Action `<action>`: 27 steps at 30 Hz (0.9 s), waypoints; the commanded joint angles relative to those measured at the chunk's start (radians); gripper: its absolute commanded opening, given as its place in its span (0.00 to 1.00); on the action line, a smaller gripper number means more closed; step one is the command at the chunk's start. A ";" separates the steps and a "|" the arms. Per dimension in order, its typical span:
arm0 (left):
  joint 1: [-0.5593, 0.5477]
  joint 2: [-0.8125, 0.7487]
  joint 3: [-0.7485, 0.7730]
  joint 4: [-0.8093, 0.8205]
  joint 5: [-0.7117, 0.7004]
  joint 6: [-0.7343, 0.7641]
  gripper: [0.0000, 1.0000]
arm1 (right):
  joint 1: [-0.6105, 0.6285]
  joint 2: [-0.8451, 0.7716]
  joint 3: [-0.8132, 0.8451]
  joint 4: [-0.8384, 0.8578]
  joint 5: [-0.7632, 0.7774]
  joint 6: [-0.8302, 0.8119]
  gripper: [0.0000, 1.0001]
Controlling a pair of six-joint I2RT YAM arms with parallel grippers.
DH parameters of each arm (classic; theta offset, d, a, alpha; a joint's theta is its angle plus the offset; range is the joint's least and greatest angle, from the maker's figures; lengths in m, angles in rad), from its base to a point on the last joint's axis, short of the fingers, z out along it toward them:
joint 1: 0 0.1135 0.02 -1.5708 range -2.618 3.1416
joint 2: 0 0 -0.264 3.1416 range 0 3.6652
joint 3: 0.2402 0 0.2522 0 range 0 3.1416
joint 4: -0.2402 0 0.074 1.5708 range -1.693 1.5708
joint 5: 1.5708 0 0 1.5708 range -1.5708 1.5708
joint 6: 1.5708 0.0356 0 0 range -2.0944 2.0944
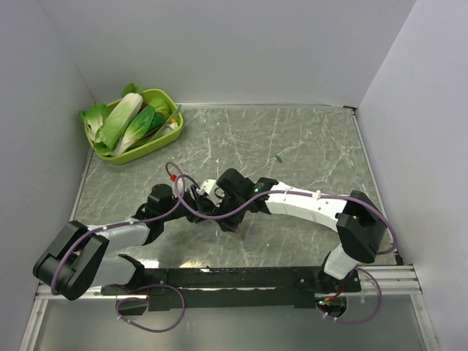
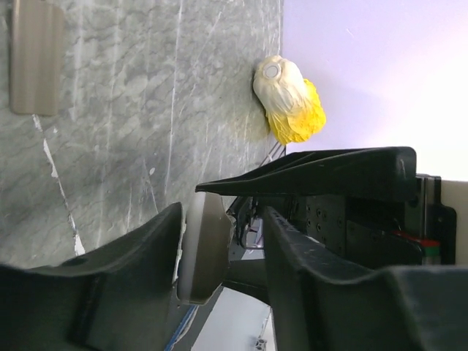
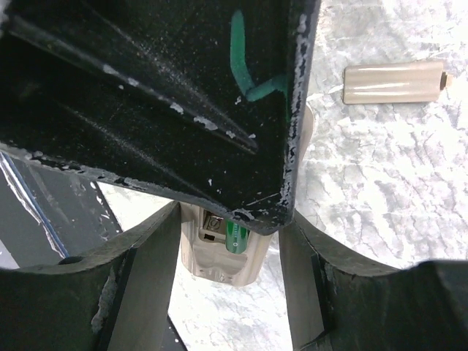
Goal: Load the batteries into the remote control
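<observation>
At back left: a lime-green bowl (image 1: 150, 148) of leafy greens (image 1: 124, 121) sat on the grey marbled bench (image 1: 307, 131), well apart from both arms.
Left tool (image 2: 223, 219): stretched in from the left to mid-bench. Its jaws stood partly spread around the remote control (image 2: 205, 248), with one finger (image 2: 157, 234) against the remote's grey-brown side and the other clear of it across a gap.
Remote control: sat where the two tools met, between the fingers of both, its open compartment facing the right wrist camera.
Seated battery (image 3: 238, 238): green, inside that compartment, its upper part hidden by the left tool's black body.
Right tool (image 3: 230, 219): stretched in from the right and pinched the remote across its width, a finger on either side.
Beige plate (image 3: 395, 82): flat on the bench near the tools, touching nothing.
Loose battery (image 1: 279, 157): on bare bench behind and to the right of the tools, well apart from the remote.
</observation>
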 commanded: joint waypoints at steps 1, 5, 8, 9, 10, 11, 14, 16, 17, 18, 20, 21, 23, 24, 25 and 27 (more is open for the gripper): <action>-0.004 -0.012 0.037 0.010 0.027 0.036 0.48 | -0.008 -0.048 -0.003 0.038 -0.023 -0.020 0.00; -0.004 -0.030 0.037 0.007 0.025 0.048 0.20 | -0.010 -0.051 -0.020 0.061 -0.021 -0.006 0.05; -0.002 -0.033 0.037 0.004 0.024 0.051 0.06 | -0.014 -0.059 -0.034 0.076 -0.023 0.015 0.09; -0.002 -0.033 0.037 0.002 0.019 0.054 0.03 | -0.017 -0.062 -0.039 0.091 -0.024 0.029 0.11; -0.001 -0.033 0.038 -0.006 0.017 0.054 0.01 | -0.020 -0.065 -0.048 0.099 -0.025 0.035 0.14; -0.001 -0.033 0.048 -0.027 0.008 0.065 0.01 | -0.025 -0.070 -0.052 0.107 -0.026 0.052 0.22; -0.001 -0.036 0.081 -0.129 -0.019 0.097 0.01 | -0.043 -0.093 -0.080 0.142 -0.026 0.093 0.41; 0.001 -0.044 0.112 -0.194 -0.061 0.129 0.01 | -0.074 -0.123 -0.111 0.180 -0.047 0.123 0.50; -0.001 -0.047 0.120 -0.252 -0.071 0.142 0.01 | -0.085 -0.137 -0.124 0.197 -0.060 0.155 0.56; -0.001 -0.055 0.127 -0.272 -0.087 0.150 0.01 | -0.100 -0.169 -0.140 0.214 -0.080 0.161 0.59; -0.001 -0.062 0.141 -0.335 -0.108 0.165 0.01 | -0.141 -0.207 -0.195 0.281 -0.104 0.228 0.60; -0.001 -0.067 0.144 -0.352 -0.125 0.171 0.01 | -0.152 -0.243 -0.213 0.301 -0.127 0.242 0.60; -0.001 -0.067 0.147 -0.368 -0.134 0.183 0.01 | -0.177 -0.273 -0.261 0.358 -0.144 0.282 0.60; -0.001 -0.064 0.146 -0.374 -0.145 0.185 0.01 | -0.183 -0.296 -0.285 0.377 -0.165 0.290 0.60; -0.001 -0.060 0.138 -0.371 -0.147 0.183 0.01 | -0.186 -0.304 -0.296 0.393 -0.173 0.302 0.60; -0.001 -0.046 0.121 -0.340 -0.145 0.182 0.01 | -0.198 -0.307 -0.316 0.427 -0.187 0.328 0.60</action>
